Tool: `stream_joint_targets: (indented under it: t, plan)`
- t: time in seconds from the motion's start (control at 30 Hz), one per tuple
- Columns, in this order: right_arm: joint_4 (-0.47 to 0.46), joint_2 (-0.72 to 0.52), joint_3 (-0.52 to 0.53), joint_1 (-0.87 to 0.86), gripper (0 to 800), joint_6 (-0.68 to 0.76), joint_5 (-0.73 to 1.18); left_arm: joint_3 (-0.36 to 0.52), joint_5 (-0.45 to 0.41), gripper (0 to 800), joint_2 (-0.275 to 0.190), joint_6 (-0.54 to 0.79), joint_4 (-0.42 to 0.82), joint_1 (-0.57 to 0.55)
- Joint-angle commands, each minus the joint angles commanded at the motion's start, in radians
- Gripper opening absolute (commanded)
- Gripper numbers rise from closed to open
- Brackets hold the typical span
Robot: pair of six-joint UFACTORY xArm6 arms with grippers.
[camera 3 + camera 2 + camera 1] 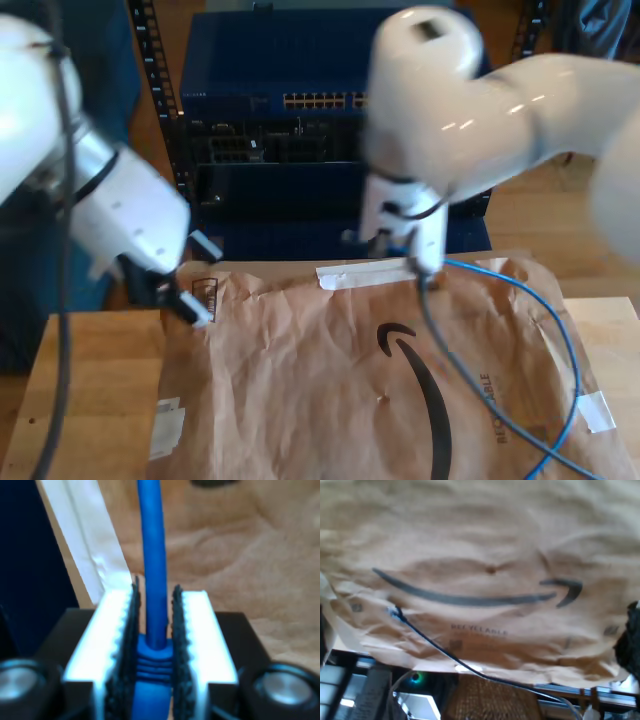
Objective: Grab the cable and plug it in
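my second gripper (155, 655) fingers (192, 645) clamped tight.

1. A wooden table (90, 370) is seen in the exterior view, pale and lightly grained.
2. Much of its top is covered by crumpled brown paper (330, 400) printed with a black curved arrow.
3. A strip of white tape (365, 272) is stuck along the paper's far edge.
4. Behind the table, a dark blue equipment rack (300, 120) with a row of ports is placed.
5. Warm daylight is cast across the paper.
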Motion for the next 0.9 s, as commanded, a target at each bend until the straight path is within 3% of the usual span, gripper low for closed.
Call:
stream_joint_targets:
  t: [0.17, 0.33, 0.53, 0.77, 0.9]
  plan:
    - [0.183, -0.095, 0.0, -0.175, 19, -0.137, 0.135, -0.091, 0.006, 800, 0.055, -0.021, -0.003, -0.066]
    - [0.379, -0.175, -0.002, -0.327, 20, -0.259, 0.299, -0.106, 0.005, 800, 0.057, -0.021, -0.005, -0.107]
    - [0.414, -0.275, 0.0, -0.339, 21, -0.276, 0.364, -0.184, 0.107, 797, 0.061, -0.021, -0.155, -0.107]
    - [0.454, -0.298, -0.038, -0.341, 21, -0.276, 0.367, -0.281, 0.112, 793, 0.078, -0.021, -0.176, -0.117]
    - [0.466, -0.311, -0.041, -0.341, 21, -0.276, 0.382, -0.344, 0.11, 793, 0.08, -0.034, -0.193, -0.176]
